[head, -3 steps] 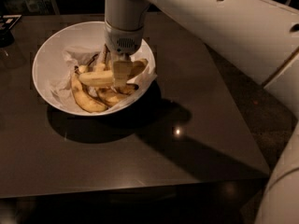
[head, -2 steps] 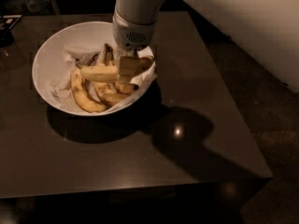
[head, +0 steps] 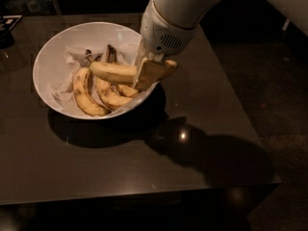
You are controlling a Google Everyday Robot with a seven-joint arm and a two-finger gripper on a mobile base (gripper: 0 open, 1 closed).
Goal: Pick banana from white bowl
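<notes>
The white bowl (head: 53, 57) stands on the left half of a dark table. My gripper (head: 147, 71) hangs over the bowl's right rim, shut on the banana (head: 113, 71), a long smooth pale yellow one. The banana is held about level, lifted above the other fruit, with its free end pointing left and its other end sticking out to the right of the fingers. Several shorter brown-speckled bananas (head: 85, 91) with dark stems lie in the bowl below it, on crumpled white paper.
The dark glossy table (head: 144, 167) runs to an edge at the front and at the right. A dark object (head: 7, 30) sits at the far left edge. My white arm (head: 192, 4) comes in from the upper right.
My gripper has risen and moved to the right with the banana in it. The banana has come up off the pile in the bowl.
</notes>
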